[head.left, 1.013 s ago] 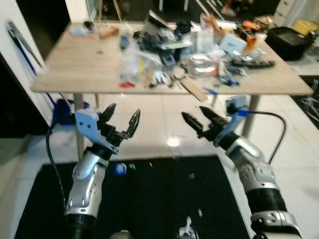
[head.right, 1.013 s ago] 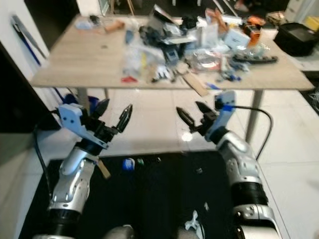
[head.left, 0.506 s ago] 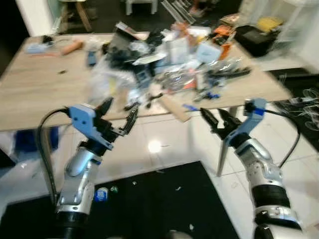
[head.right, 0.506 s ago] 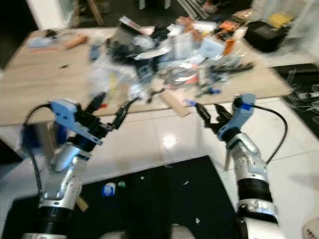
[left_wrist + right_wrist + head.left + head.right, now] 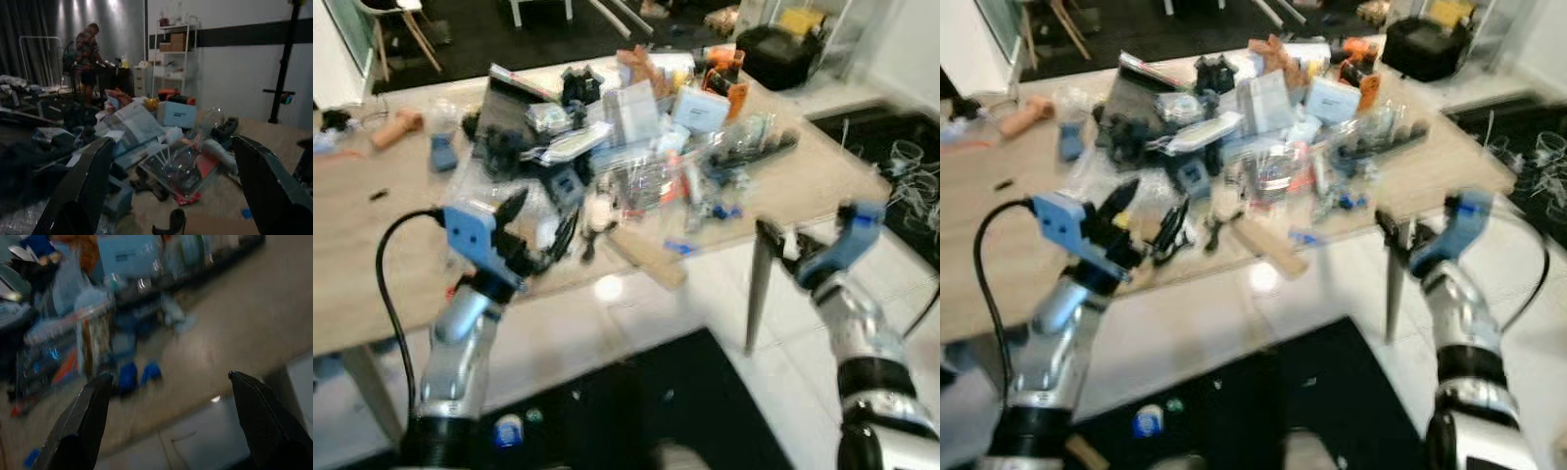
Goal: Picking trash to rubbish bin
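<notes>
A heap of mixed clutter [image 5: 626,147] covers the wooden table [image 5: 372,264]: clear plastic wrapping [image 5: 651,181], a light blue box [image 5: 700,108], dark bags and a wooden block [image 5: 646,257] at the front edge. My left gripper [image 5: 540,220] is open at the table's front edge, just before the heap. Through its fingers the left wrist view looks onto the wrapping [image 5: 186,166]. My right gripper [image 5: 775,238] is open, off the table's right front corner. Small blue bits [image 5: 139,374] lie on the tabletop in the right wrist view.
A black mat [image 5: 705,401] lies on the white tiled floor, with a small blue and white scrap [image 5: 507,429] on it. A black case [image 5: 783,54] stands beyond the table. A person [image 5: 88,49] stands far off by a white shelf [image 5: 171,39].
The whole view has swung up and closer to the table, blurred. The left arm has risen a little, and the right has moved along at about the same height. Both grippers stay open and empty.
</notes>
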Motion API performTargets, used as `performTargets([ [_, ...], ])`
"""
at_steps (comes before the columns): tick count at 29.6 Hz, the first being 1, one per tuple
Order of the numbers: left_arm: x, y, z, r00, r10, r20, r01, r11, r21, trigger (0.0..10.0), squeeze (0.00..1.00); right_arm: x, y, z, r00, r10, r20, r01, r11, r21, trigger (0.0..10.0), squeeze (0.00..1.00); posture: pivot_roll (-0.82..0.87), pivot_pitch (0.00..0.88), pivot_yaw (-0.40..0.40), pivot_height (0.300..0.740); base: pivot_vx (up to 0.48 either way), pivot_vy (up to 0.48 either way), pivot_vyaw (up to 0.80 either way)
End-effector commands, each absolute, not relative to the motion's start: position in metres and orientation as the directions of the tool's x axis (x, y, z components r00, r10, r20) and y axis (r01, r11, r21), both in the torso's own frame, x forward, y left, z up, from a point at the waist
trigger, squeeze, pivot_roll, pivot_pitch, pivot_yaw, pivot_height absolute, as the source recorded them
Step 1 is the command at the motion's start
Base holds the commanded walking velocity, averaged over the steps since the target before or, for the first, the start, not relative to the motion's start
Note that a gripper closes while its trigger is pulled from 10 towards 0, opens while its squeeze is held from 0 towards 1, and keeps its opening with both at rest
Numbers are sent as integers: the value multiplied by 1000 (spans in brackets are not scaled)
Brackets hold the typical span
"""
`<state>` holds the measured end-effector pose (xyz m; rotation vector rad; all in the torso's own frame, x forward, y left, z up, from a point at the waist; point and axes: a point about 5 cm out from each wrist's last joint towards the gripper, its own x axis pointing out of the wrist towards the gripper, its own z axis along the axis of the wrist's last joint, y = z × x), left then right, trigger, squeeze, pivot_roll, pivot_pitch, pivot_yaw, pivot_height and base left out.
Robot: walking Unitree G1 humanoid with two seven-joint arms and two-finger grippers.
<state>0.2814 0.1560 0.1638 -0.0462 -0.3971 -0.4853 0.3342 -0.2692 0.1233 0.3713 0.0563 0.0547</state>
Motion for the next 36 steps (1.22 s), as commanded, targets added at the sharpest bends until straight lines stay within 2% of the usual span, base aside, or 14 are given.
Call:
performTargets([
  [1,279,158,159,819,-451,356,462,885,57,10000,0,334,-267,124,993,106,-48,-82,930,358,10000,0,-77,0,-22,740,0,0,0],
  [5,278,159,159,823,-451,346,457,887,70,10000,0,335,-271,129,993,110,-35,-92,937,337,10000,0,-72,0,-17,740,0,0,0],
  [9,277,164,159,833,-440,334,436,895,91,10000,0,331,-299,139,999,25,-22,-17,954,301,10000,0,-64,0,-7,740,0,0,0],
  [11,277,164,159,833,-440,334,436,895,91,10000,0,331,-299,139,999,25,-22,-17,954,301,10000,0,-64,0,-7,740,0,0,0],
  [12,277,166,160,835,-437,335,432,897,93,10000,0,330,-310,143,1000,-12,-18,17,954,300,10000,0,-66,0,-4,740,0,0,0],
  [15,278,167,160,837,-433,334,428,899,95,10000,0,329,-316,145,999,-32,-18,36,953,301,10000,0,-67,0,-3,740,0,0,0],
  [26,280,172,161,847,-414,333,398,910,119,10000,0,326,-308,124,994,-17,-107,49,953,299,10000,0,-67,0,-5,740,0,0,0],
  [28,282,176,161,859,-400,319,372,917,147,10000,0,322,-316,113,979,-100,-176,151,940,307,10000,0,-65,0,-7,740,0,0,0],
  [30,284,178,159,869,-390,305,352,920,175,10000,0,317,-318,98,961,-147,-236,228,902,367,10000,0,-63,0,-9,740,0,0,0],
  [36,286,180,156,882,-375,286,322,922,217,10000,0,313,-302,72,947,-80,-311,229,845,482,10000,0,-65,0,-6,740,0,0,0],
])
